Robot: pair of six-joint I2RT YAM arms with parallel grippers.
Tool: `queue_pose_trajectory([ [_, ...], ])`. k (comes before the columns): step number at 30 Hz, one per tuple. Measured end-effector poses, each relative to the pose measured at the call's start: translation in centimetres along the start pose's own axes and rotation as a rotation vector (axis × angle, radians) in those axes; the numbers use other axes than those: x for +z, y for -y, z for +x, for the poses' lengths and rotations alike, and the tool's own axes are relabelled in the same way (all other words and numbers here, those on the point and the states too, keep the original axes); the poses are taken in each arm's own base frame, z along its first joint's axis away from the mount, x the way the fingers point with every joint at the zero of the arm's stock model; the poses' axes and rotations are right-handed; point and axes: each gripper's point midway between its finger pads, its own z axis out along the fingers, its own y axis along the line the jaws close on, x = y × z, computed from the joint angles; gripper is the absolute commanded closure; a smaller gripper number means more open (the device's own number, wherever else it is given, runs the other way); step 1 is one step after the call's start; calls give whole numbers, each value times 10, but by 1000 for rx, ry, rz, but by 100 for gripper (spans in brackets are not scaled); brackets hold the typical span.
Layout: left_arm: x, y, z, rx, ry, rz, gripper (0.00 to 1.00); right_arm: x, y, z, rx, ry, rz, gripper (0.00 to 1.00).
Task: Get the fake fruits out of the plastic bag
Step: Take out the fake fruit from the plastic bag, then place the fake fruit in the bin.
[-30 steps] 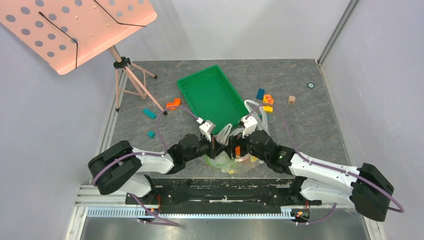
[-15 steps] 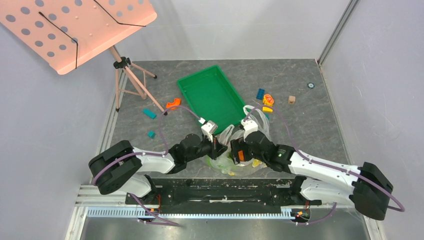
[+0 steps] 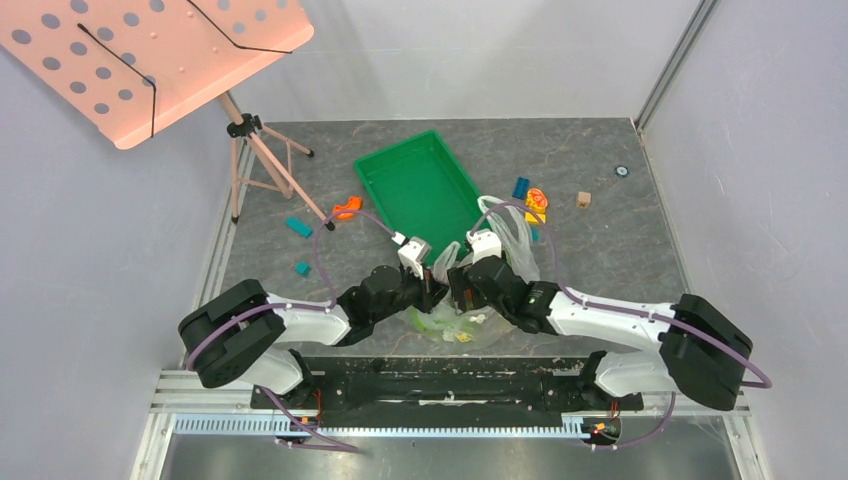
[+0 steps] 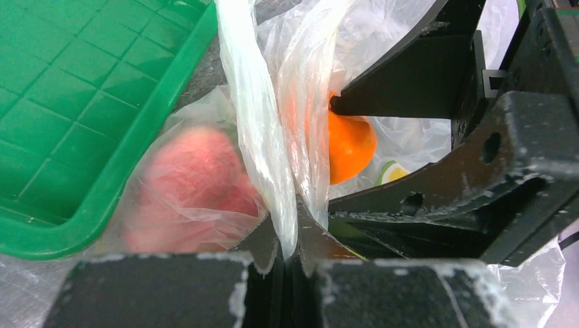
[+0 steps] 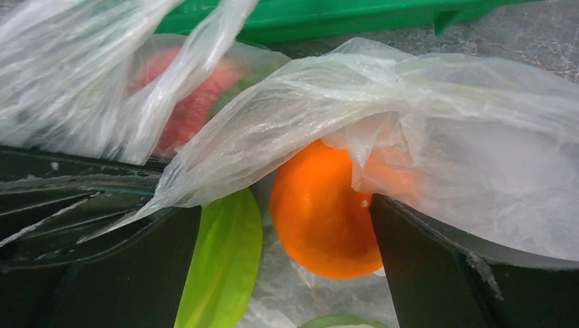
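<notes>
The plastic bag (image 3: 478, 322) lies crumpled at the table's near edge between my two arms. My left gripper (image 3: 432, 284) is shut on a fold of the bag (image 4: 273, 171) and holds it up. In the left wrist view the pink peach (image 4: 184, 191) shows through the plastic, and the round orange (image 4: 349, 145) lies inside. My right gripper (image 5: 280, 225) is open inside the bag mouth. The orange (image 5: 324, 212) sits between its fingers, against the right one. The green ribbed piece (image 5: 222, 266) lies by the left finger. The peach (image 5: 188, 102) is behind plastic. The watermelon is hidden.
The green tray (image 3: 420, 190) stands just beyond the bag, its rim close to both grippers (image 5: 328, 17). A tripod music stand (image 3: 262, 150) is at far left. An orange curved toy (image 3: 347, 207) and small blocks (image 3: 299, 227) lie left; more blocks (image 3: 535, 200) lie right.
My right gripper has moved left and down into the bag mouth, close to the left gripper. The left gripper has kept its hold on the bag and hardly moved.
</notes>
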Motion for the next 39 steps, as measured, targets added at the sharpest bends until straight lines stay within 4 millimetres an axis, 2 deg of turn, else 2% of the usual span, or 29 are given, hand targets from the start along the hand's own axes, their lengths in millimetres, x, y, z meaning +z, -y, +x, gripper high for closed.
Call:
queue_pose_trajectory([
  [3, 0, -2, -1, -1, 3, -7, 98, 4, 3, 3, -8, -16, 27, 5],
  [8, -1, 9, 4, 3, -16, 37, 98, 5, 25, 44, -30, -135, 105, 10],
  [12, -1, 10, 4, 4, -19, 43, 98, -2, 38, 53, -33, -151, 148, 23],
  [15, -1, 10, 4, 4, -20, 44, 98, -7, 42, 51, -23, -132, 157, 37],
  [19, -1, 10, 4, 3, -21, 44, 98, -12, 43, 49, -14, -116, 148, 42],
  [25, -1, 10, 4, 4, -21, 44, 98, -26, 36, 31, 19, -54, 94, 45],
  [35, 0, 11, 4, 3, -25, 45, 98, -51, 14, -2, 78, 53, -51, 45],
  [39, 0, 11, 5, 4, -30, 43, 98, -58, 0, -18, 93, 75, -116, 45],
])
